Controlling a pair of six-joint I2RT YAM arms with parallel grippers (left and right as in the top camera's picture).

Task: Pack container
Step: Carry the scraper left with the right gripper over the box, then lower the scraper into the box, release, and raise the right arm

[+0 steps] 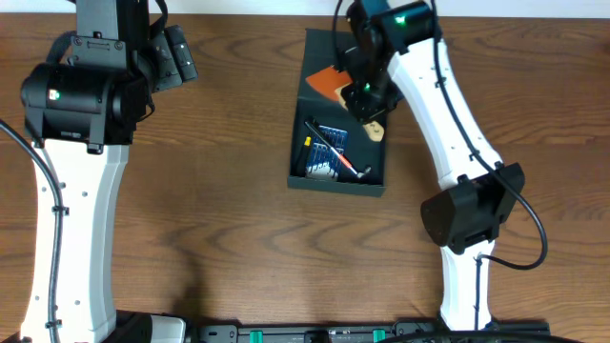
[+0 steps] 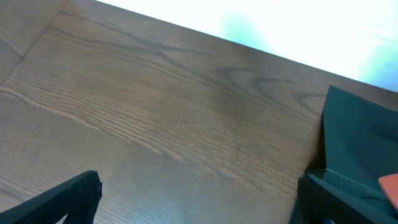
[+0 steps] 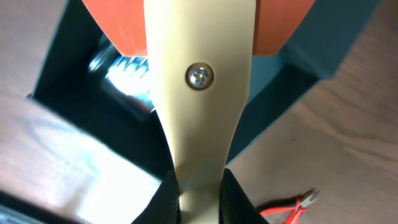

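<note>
At upper centre of frame, the dark teal-black rectangular container sat open on the brown wooden bench; above it my right hand grasped a beige-handled, orange-bladed scraper. My left hand hung released, upper left.

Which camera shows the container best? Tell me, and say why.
Overhead: it shows nearly the whole container, open, with tools inside. The left wrist view catches only a corner of the container at the picture's right edge. The right wrist view shows parts of the container, mostly blocked by a tan-handled tool.
</note>
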